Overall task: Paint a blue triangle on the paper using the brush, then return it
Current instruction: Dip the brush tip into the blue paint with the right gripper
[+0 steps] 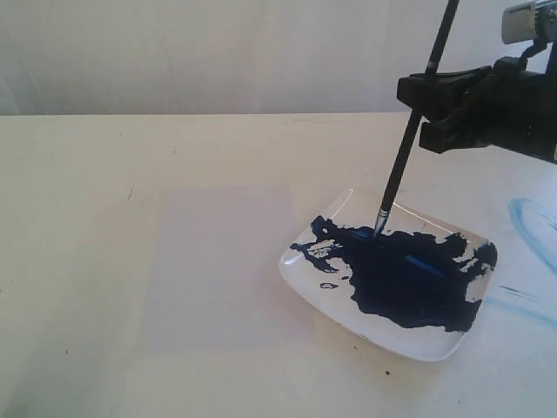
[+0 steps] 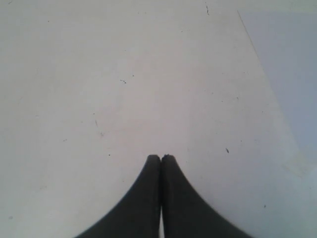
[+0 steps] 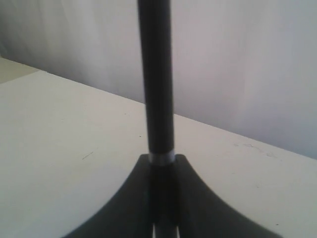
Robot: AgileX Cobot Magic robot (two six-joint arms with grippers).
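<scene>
Right gripper [image 1: 425,111] is clamped tight on the brush [image 1: 399,170], pinching it on the upper shaft, with the handle leaning up and to the right. I see the tip down in the paint [image 1: 405,279], touching the upper part of the dark blue pool on the plate [image 1: 344,209]. The paper [image 1: 222,261] lies flat on the table [image 1: 70,218], just left of the plate; whether their edges touch, I can't tell. Left gripper [image 2: 160,157] has its fingers pressed together on nothing, over the table beside the paper's edge. Light-blue smears [image 1: 533,228] mark the table at the right.
</scene>
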